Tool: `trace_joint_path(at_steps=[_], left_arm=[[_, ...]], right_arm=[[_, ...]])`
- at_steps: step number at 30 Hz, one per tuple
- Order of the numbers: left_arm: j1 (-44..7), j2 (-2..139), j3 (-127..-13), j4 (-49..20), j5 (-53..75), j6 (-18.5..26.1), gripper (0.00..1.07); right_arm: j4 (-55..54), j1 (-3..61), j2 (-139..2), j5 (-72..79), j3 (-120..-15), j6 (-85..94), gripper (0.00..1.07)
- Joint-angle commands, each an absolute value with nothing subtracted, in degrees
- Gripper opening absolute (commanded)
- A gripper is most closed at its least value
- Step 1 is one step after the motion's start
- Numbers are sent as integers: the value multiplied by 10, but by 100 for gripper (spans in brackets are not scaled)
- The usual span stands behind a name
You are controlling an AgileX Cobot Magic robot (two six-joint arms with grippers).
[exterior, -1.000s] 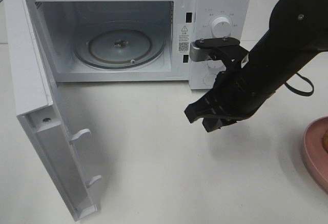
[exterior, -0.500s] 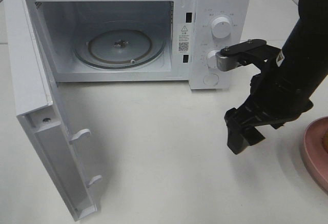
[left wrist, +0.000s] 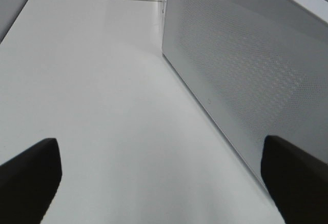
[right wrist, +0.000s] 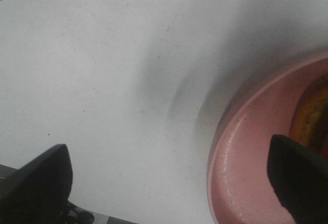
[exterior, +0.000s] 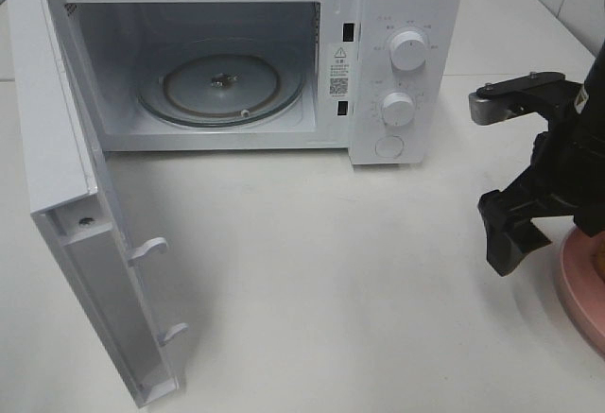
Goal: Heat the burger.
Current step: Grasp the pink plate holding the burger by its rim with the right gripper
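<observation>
The burger (right wrist: pixel 313 112) sits on the pink plate (right wrist: pixel 241 152) at the right edge of the surface (exterior: pixel 302 271), mostly out of frame, so its long axis cannot be told. The right end effector (exterior: pixel 515 233) hangs just beside the plate's rim, on the side toward the microwave (exterior: pixel 406 16), with its jaws wide and empty. It is much the nearer of the two. The left end effector (left wrist: pixel 161 180), also wide, hovers beside the open door (exterior: pixel 76 224). Nothing stands between plate and oven.

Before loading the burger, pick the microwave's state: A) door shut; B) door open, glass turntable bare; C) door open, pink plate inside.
B: the door hangs wide open, the glass turntable carries nothing, and the pink plate lies outside on the table.
</observation>
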State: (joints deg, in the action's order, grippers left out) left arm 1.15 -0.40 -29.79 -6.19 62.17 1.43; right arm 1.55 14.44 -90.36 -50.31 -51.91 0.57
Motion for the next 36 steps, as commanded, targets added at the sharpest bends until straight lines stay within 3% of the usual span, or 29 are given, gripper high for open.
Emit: trace_joint_path(at_steps=[1, 15, 36], left_arm=[[11, -13, -296, -62, 614, 13, 98], [11, -13, -296, -62, 614, 13, 98], [11, -13, -296, -62, 614, 13, 98]], right_arm=[[23, 122, -898, -498, -500, -6, 97], [33, 68, -898, -386, -395, -30, 94], [40, 68, -969, -274, -351, -67, 89]])
